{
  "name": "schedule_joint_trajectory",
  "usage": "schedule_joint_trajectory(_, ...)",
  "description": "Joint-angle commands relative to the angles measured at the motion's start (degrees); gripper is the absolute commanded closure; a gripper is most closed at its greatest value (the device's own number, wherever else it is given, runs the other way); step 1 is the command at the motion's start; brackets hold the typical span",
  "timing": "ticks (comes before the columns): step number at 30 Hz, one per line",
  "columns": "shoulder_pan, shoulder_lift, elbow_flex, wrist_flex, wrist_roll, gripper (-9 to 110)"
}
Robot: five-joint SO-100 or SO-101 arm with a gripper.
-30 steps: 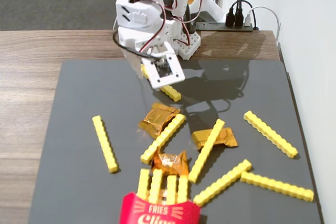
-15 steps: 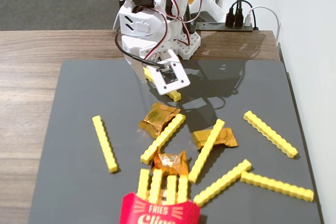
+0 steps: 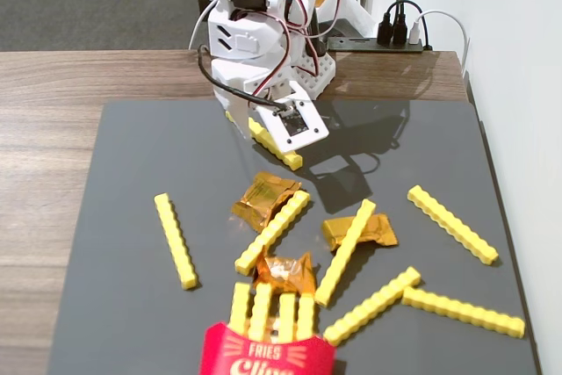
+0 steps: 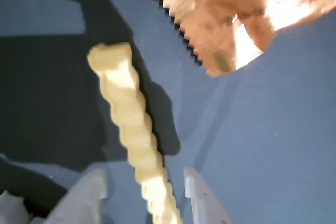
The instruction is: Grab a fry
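Jaws open astride the fry (image 4: 137, 129), gripper (image 4: 144, 187) low at mat (image 3: 132, 173) level in the wrist view; not yet closed, so squeeze and lift remain. Foil wrapper (image 4: 220, 19) just beyond the fry's tip, apart. Farther out, loose fries (image 3: 176, 240), carton (image 3: 263, 353); open mat left in the fixed view.

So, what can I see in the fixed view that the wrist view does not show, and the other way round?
Only the fixed view shows the red carton with fries standing in it, the loose fries across the dark mat, three foil wrappers and the wooden table. Only the wrist view shows both fingers either side of the fry, with gaps visible, and a wrapper's serrated edge up close. Both show the gripper around one fry on the mat.
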State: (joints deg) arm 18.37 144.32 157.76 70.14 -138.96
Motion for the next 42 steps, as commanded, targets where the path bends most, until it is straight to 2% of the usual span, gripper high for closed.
schedule_joint_trajectory(1,0.6,0.8,0.5,-1.6,-0.4,88)
schedule_joint_trajectory(12,0.2,0.6,1.7,-3.4,1.3,101)
schedule_joint_trajectory(18,-1.5,0.5,-0.5,-2.2,4.7,101)
schedule_joint_trajectory(27,-9.6,0.1,-10.2,4.7,21.6,101)
schedule_joint_trajectory(36,-14.6,-3.4,-20.5,6.6,39.2,101)
schedule_joint_trajectory(42,-17.1,-9.6,-31.1,11.1,45.0,101)
